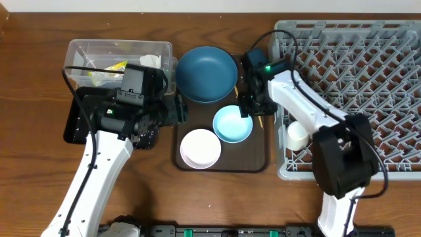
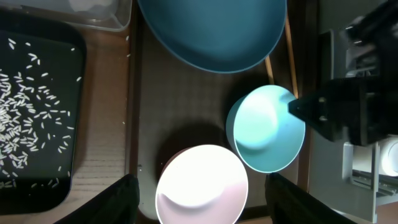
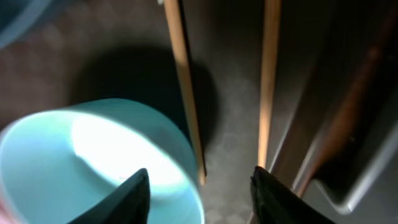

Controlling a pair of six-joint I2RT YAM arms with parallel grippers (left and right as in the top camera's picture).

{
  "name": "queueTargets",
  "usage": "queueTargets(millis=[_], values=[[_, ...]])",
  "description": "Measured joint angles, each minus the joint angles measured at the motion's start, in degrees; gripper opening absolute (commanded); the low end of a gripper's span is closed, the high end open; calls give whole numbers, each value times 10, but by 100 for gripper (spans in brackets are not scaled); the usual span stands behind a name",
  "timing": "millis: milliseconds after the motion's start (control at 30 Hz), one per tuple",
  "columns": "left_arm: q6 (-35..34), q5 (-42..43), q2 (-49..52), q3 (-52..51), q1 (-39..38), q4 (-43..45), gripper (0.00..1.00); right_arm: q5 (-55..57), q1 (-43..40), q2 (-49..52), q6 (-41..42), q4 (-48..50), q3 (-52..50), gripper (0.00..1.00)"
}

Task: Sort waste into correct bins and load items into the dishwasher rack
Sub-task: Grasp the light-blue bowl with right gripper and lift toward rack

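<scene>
- Reaching for the light blue bowl on the brown tray (image 1: 253, 155), the right gripper (image 3: 200, 190) hangs with fingers apart astride the bowl's rim, just beside one stick's end.
- Next, I judge: pinch the light blue bowl, then carry it to the dishwasher rack (image 1: 381, 66).
- Left gripper (image 2: 199, 202) hovers spread and empty over the white bowl (image 2: 202, 180).
- No writing or brand is readable.

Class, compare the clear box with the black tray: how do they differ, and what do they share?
The clear box is see-through and tall-walled; the black tray is opaque and shallow. The box holds a wrapper and tissue; the tray holds loose rice. Both are rectangular and hold waste.
</scene>
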Motion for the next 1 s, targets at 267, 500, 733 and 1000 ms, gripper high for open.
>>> queueTargets(millis=[267, 500, 733, 1000], values=[[4, 0, 0, 0, 0, -2, 82, 0, 0, 17, -7, 3, -1, 1], [5, 0, 0, 0, 0, -2, 86, -5, 0, 15, -6, -8, 0, 1], [5, 0, 0, 0, 0, -2, 88, -6, -5, -73, -12, -47, 2, 1], [5, 0, 0, 0, 0, -2, 88, 187, -18, -293, 10, -39, 37, 1]])
